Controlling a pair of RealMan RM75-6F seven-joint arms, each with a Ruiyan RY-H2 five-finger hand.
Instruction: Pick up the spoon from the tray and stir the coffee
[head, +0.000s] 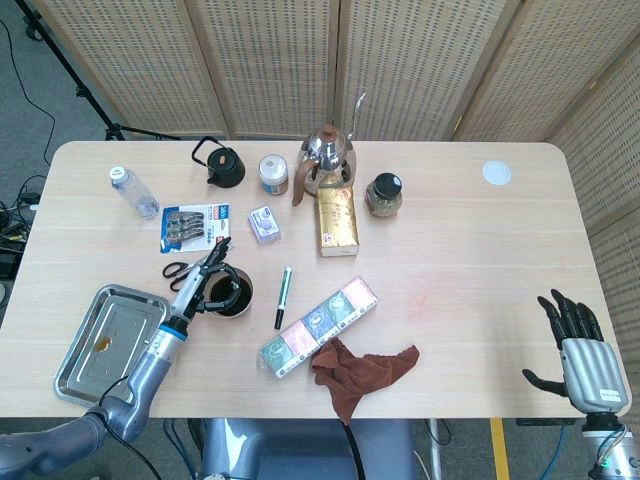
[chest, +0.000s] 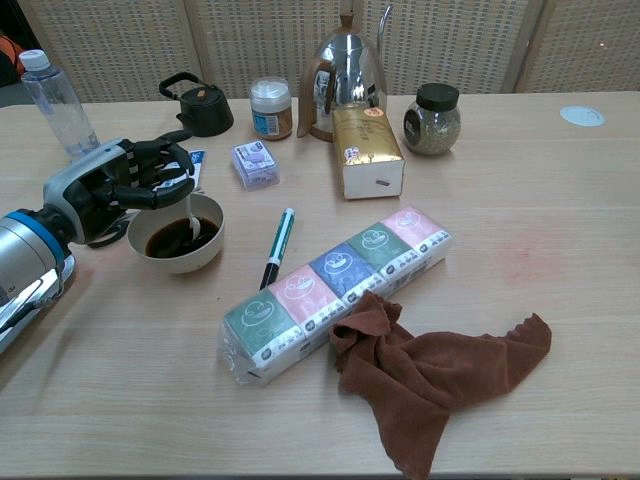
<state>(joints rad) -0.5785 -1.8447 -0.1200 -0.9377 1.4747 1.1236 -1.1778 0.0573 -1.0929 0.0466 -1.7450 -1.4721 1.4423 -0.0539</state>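
The coffee fills a white bowl (chest: 186, 260) at the table's front left, which the head view shows as the same bowl (head: 240, 298) just right of the steel tray (head: 125, 325). My left hand (chest: 118, 186) hovers over the bowl's left rim and pinches a small white spoon (chest: 192, 217), whose tip dips into the coffee. From above, that left hand (head: 196, 281) reaches in from the tray side. My right hand (head: 580, 340) hangs off the table's front right corner, fingers spread and holding nothing; the chest view does not show it.
A pen (chest: 278, 246) lies right of the bowl, with a tissue pack (chest: 335, 290) and brown cloth (chest: 440, 375) beyond. Scissors (head: 195, 264) lie behind the hand. A bottle (chest: 58, 95), black teapot (chest: 200, 105), jars, kettle (chest: 348, 70) and gold box (chest: 368, 150) line the back.
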